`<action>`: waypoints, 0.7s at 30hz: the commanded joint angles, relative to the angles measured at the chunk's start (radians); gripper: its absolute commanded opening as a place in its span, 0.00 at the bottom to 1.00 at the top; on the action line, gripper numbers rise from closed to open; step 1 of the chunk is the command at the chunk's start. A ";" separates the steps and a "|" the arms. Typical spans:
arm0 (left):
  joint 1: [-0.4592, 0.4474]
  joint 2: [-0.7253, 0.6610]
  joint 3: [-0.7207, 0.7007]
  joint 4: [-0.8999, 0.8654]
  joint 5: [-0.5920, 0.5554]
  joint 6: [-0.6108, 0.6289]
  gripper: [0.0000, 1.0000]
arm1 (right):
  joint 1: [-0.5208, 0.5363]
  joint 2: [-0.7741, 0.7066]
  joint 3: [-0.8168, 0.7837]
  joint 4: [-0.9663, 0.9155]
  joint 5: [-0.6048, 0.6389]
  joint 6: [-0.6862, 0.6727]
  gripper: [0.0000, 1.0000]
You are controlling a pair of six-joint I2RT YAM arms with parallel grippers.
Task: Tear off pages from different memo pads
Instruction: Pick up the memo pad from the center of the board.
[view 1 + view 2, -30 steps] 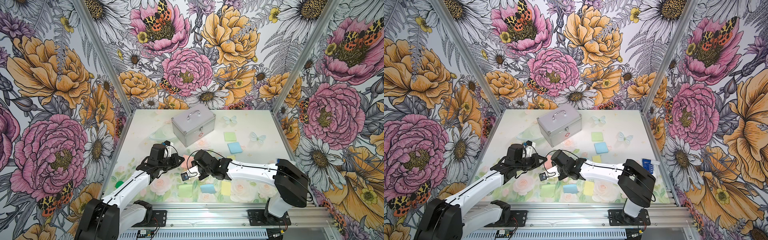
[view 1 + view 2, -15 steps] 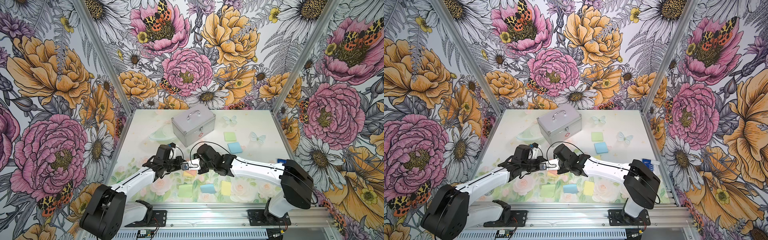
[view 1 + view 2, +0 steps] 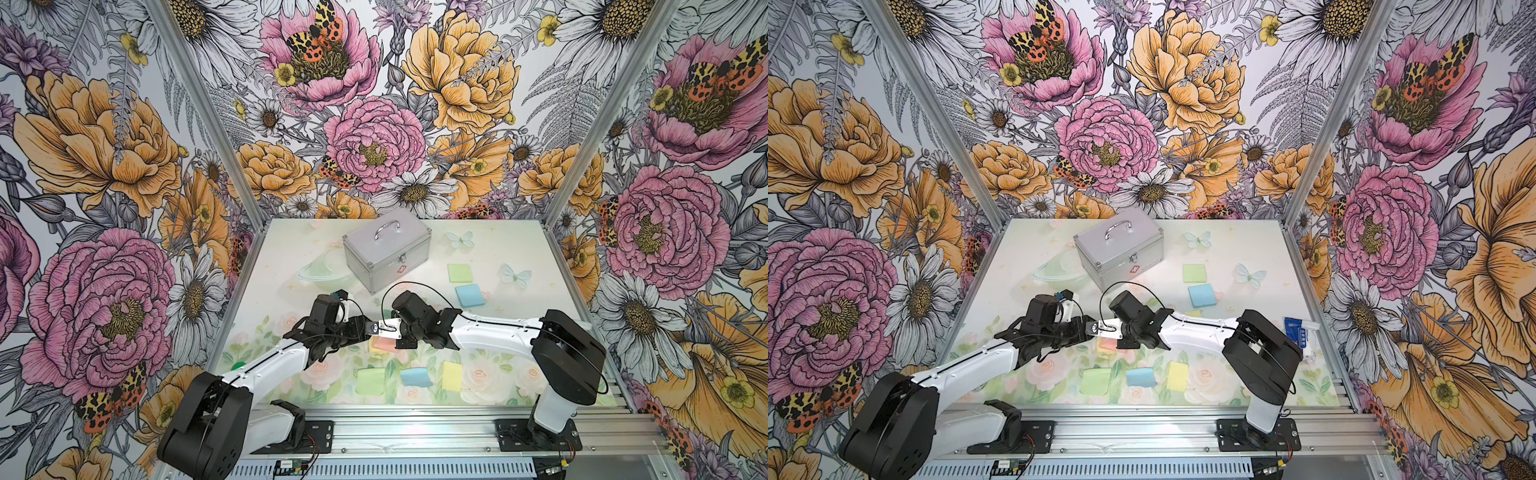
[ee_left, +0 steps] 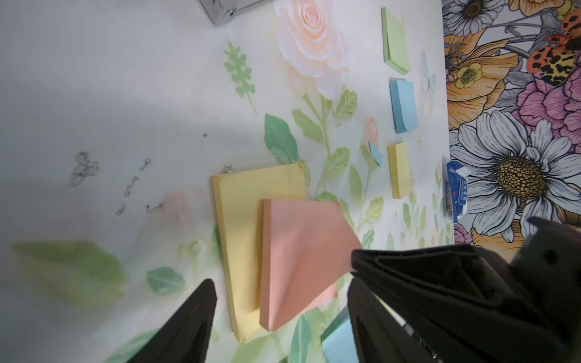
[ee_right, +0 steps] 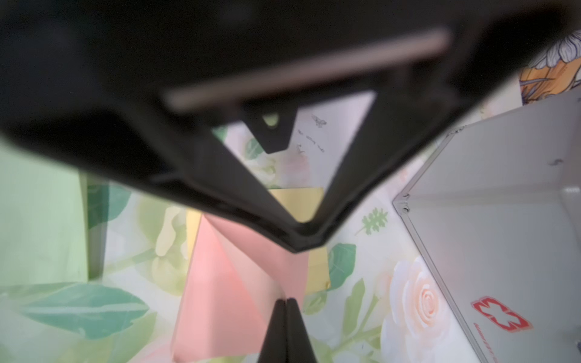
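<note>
In the left wrist view my left gripper (image 4: pixel 281 283) stands open, astride a salmon-pink page (image 4: pixel 301 251) that lies creased and bent up over a yellow memo pad (image 4: pixel 239 226). My right gripper (image 5: pixel 286 301) is shut on one corner of that pink page (image 5: pixel 220 283). In both top views the two grippers meet nose to nose over the mat's middle, above the pink page (image 3: pixel 384 345). Green (image 3: pixel 460 273) and blue (image 3: pixel 469 295) memo pads lie at the back right. Green (image 3: pixel 371 380), blue (image 3: pixel 415 376) and yellow (image 3: pixel 452 376) pages lie in a front row.
A silver metal case (image 3: pixel 386 253) stands at the back centre, close behind both wrists. A third small yellow pad (image 4: pixel 399 169) lies just in front of the blue one, and a blue packet (image 3: pixel 1298 330) by the right edge. Floral walls close in three sides.
Both arms have come together over the pink page, away from the front row. My left gripper, shut until half a second ago, has opened. The right one stays shut.
</note>
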 commanded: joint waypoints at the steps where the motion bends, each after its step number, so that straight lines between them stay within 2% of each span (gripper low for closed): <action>1: 0.017 -0.070 -0.068 0.018 -0.056 -0.027 0.73 | -0.037 -0.042 0.031 0.083 -0.024 0.165 0.00; 7: 0.022 -0.153 -0.095 0.104 0.001 -0.006 0.74 | -0.052 -0.085 0.061 0.092 -0.021 0.301 0.00; 11: -0.032 -0.193 -0.085 0.181 -0.057 0.026 0.74 | -0.054 -0.113 0.049 0.110 -0.045 0.331 0.00; 13: -0.027 -0.195 -0.081 0.223 -0.070 0.042 0.73 | -0.058 -0.135 0.013 0.152 -0.071 0.329 0.00; 16: 0.019 -0.148 -0.080 0.273 -0.067 0.070 0.69 | -0.068 -0.148 0.001 0.156 -0.086 0.339 0.00; 19: 0.074 -0.040 -0.102 0.375 0.010 0.068 0.66 | -0.071 -0.155 -0.005 0.155 -0.105 0.337 0.00; 21: 0.073 0.010 -0.099 0.402 0.031 0.082 0.65 | -0.071 -0.166 -0.015 0.156 -0.130 0.326 0.00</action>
